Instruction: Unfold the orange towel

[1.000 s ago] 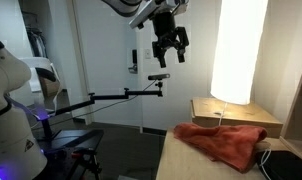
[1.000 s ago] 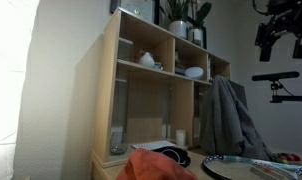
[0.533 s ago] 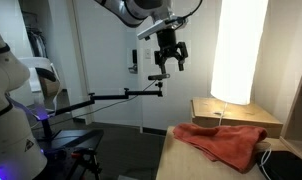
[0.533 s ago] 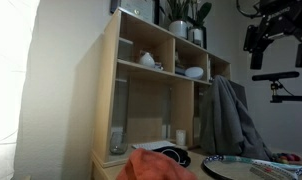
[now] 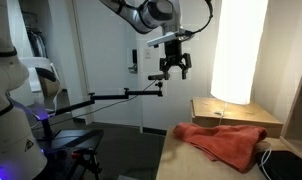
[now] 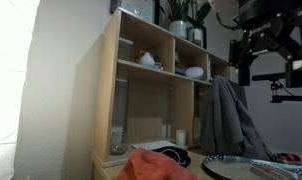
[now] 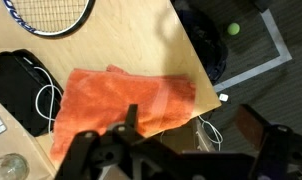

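- Surface [image 7: 131,40]: light wood. The orange towel [image 7: 116,100] lies rumpled on it near the edge, just beside the wooden box [image 5: 236,113] in an exterior view.
- Towel: soft, light, limp, prob. grippy. Will drape and drag when lifted. Looks doubled over itself, so pinch a free corner or edge of the top layer, not the middle.
- Hand [image 5: 175,68]: fingers spread wide, empty, well above the towel.
- White cable [image 7: 48,100]: just beside the towel's edge, could snag.
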{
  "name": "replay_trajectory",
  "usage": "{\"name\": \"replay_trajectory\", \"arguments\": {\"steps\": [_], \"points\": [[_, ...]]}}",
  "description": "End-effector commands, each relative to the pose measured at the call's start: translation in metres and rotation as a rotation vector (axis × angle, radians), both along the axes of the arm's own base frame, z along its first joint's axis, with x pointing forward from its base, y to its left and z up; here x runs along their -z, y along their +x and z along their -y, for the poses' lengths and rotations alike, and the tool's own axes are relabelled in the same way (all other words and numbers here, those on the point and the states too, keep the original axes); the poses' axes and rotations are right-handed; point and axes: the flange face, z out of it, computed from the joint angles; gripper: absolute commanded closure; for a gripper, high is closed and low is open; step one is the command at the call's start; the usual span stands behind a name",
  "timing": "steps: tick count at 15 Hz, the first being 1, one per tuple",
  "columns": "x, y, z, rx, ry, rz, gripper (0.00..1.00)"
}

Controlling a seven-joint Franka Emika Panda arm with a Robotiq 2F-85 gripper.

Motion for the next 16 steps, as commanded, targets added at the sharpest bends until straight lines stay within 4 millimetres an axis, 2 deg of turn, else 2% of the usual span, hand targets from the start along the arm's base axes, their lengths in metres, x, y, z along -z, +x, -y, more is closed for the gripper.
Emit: {"name": "replay_trajectory", "arguments": {"steps": [1,2,3,6,11,13,16], "points": [[0.009,0.025,-0.014,-0.018,-0.037,-0.069,0.00],[0.008,0.028,-0.016,-0.023,-0.028,-0.063,0.00],[0.012,0.016,-0.010,-0.003,-0.013,-0.050,0.00],[0.015,0.026,-0.016,-0.009,-0.008,-0.055,0.00],[0.013,0.027,-0.016,-0.008,-0.006,-0.052,0.00],[0.025,0.034,-0.014,-0.022,-0.001,-0.047,0.00],[0.051,0.050,-0.025,-0.067,0.046,-0.027,0.00]]}}
